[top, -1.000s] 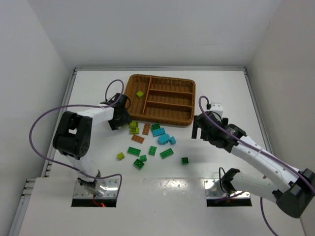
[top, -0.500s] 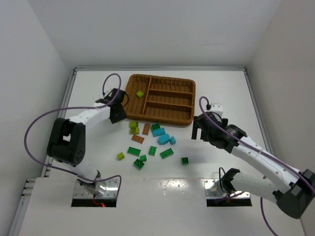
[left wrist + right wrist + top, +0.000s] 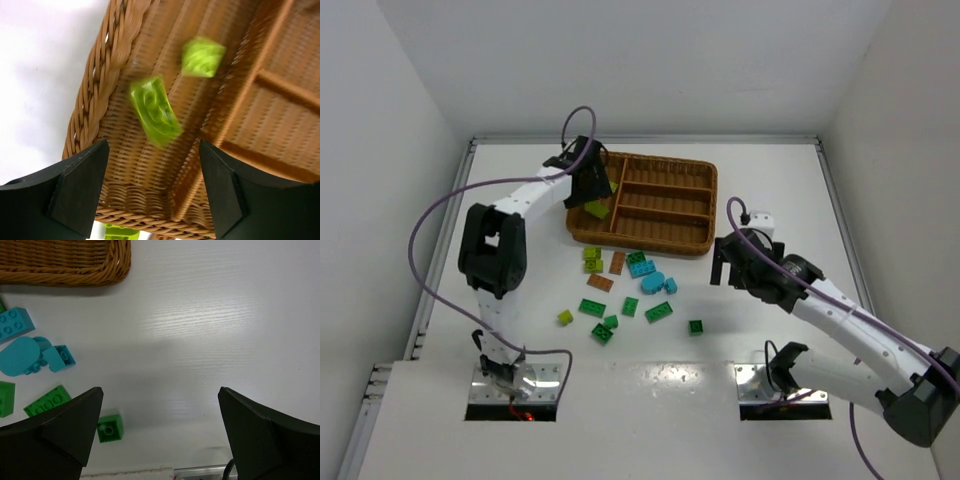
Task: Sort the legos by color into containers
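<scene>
**Yellow-green begun, three colours untouched**

The left gripper (image 3: 152, 167) hangs over the tall section (image 3: 125, 165) of the wicker tray (image 3: 650, 246), its jaws apart and touching nothing. Between them a yellow-green brick (image 3: 156, 111) shows blurred and clear of both fingers, probably just dropping in. A second yellow-green brick (image 3: 202, 56) lies on the woven floor beyond it. The three narrow sections (image 3: 665, 200) hold nothing that shows.

By my reckoning the sorting is at an early stage. Most of the legos lie loose on the table (image 3: 770, 180) just in front of the tray: yellow-green pieces (image 3: 592, 259), brown-orange ones (image 3: 617, 262), a cyan cluster (image 3: 652, 282) and scattered dark green bricks (image 3: 658, 311).

The right gripper (image 3: 160, 400) hovers wide open and empty over bare table, with cyan and green bricks just to one side.

The surface is smooth and white with a faint grain, edged by metal rails. Plain white walls close it in on three sides, and purple cables loop along both arms
</scene>
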### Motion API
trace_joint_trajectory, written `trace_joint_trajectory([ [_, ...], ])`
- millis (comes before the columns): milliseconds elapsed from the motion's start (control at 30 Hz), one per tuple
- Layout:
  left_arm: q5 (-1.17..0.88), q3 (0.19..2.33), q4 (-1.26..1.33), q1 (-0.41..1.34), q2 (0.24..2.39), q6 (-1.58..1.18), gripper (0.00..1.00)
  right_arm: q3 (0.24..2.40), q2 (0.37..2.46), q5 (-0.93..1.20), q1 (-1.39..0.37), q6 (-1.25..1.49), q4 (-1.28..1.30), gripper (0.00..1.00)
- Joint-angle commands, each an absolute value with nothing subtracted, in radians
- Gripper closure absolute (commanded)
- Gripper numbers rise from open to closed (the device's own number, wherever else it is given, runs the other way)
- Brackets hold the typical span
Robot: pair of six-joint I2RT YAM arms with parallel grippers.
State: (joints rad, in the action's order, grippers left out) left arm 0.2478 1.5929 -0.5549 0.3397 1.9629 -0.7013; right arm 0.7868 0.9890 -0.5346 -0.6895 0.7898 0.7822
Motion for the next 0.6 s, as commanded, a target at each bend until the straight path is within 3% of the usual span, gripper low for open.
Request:
trace_joint_trajectory([
  [0,0.296,1.612,-0.641,0.360,1.874,-0.672,0.21,0.802,0.963,-0.538,-0.692,0.802,0.795,0.00],
  [167,0.334,1.372,-0.689,0.409,1.607,-0.689,0.25,0.782,0.954,-0.517,-0.692,0.802,0.795,0.00],
  [367,0.341,0.965,-0.813,0.518,1.326,-0.808,0.21,0.772,0.954,-0.492,-0.692,0.802,0.785,0.00],
  [567,0.301,0.665,-0.870,0.699,1.082,-1.214,0.18,0.762,0.988,-0.460,-0.692,0.784,0.756,0.00],
])
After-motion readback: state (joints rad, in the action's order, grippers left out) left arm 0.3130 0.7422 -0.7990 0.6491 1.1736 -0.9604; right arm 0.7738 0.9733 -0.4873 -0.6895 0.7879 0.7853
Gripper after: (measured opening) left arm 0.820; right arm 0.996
